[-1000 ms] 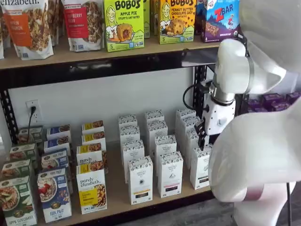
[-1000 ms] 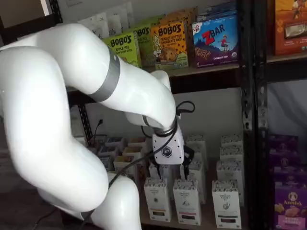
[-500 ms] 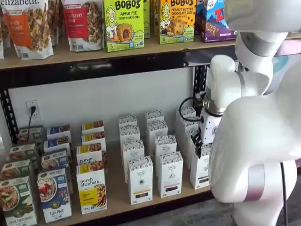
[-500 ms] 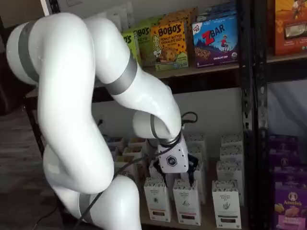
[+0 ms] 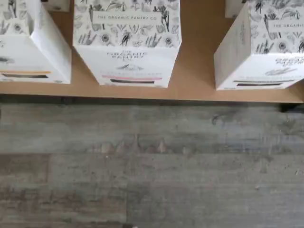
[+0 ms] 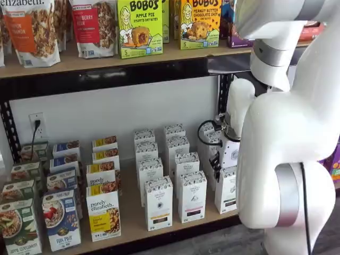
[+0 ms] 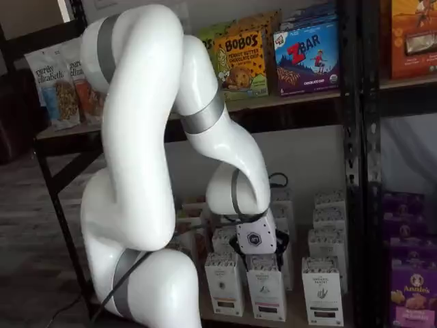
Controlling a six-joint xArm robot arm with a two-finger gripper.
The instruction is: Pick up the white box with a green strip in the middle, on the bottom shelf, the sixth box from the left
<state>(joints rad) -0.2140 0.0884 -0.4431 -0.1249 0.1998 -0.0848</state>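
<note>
Just now the white gripper [image 6: 217, 171], fingers spread and empty, hangs at right-center by the tall white pink-striped carton; the green-striped carton [image 6: 226, 190] stands upright to the right.

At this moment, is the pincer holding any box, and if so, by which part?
Nothing is held. In both shelf views the pincer hangs just above the front white cartons on the bottom shelf, no box between its fingers.
</note>
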